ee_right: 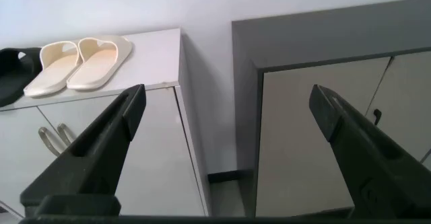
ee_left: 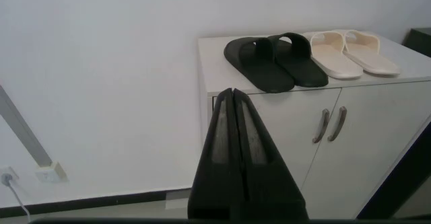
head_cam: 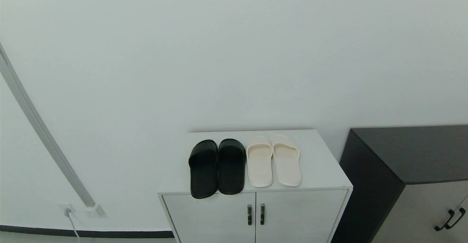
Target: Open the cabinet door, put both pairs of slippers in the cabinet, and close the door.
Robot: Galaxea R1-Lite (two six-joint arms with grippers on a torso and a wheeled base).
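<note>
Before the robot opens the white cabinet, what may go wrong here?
1. The black rubber slippers slightly overhang the front edge of the white two-door cabinet; pulling a door may shake them off.
2. The two metal door handles sit close together, so the open right gripper might catch both.

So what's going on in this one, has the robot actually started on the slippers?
Nothing is being handled. The black slippers and the cream slippers sit side by side on top of the white cabinet, and both of its doors are shut. The left gripper is shut and empty, in front of the cabinet. The right gripper is open and empty, facing the gap beside the dark cabinet. Neither touches anything.
</note>
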